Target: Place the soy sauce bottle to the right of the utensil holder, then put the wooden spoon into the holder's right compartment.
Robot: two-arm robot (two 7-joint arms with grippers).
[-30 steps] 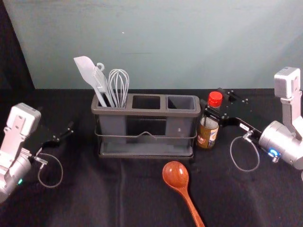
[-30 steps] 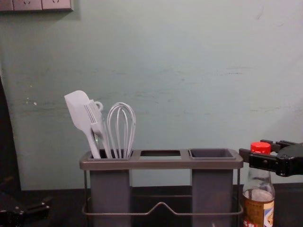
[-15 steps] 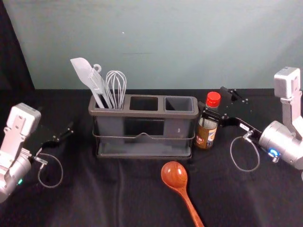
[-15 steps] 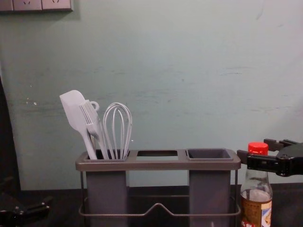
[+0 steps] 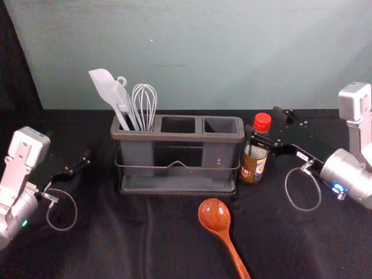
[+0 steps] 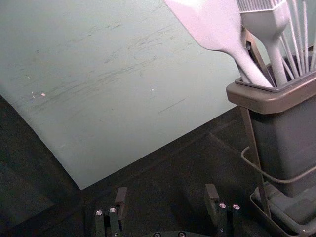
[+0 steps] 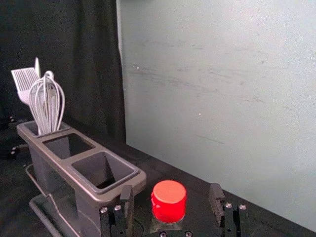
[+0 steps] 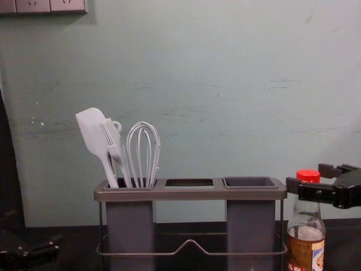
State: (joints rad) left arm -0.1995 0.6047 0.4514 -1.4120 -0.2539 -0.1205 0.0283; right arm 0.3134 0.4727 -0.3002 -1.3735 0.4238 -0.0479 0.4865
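As R gripper hung open around soy sauce btl, w/ gaps either side of the red cap, btl stood upright just R of holder. Wooden spoon lay on near side. Whisk sat in L compt. L gripper was parked open, L of holder.

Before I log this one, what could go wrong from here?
The open right pincer straddles the red cap, with one finger between the soy sauce bottle and the utensil holder. Drifting sideways while backing off might tip the bottle or nudge the holder.

The wooden spoon lies bowl toward the holder, so a handle-first drop would likely need a turn and might catch the right compartment's rim.
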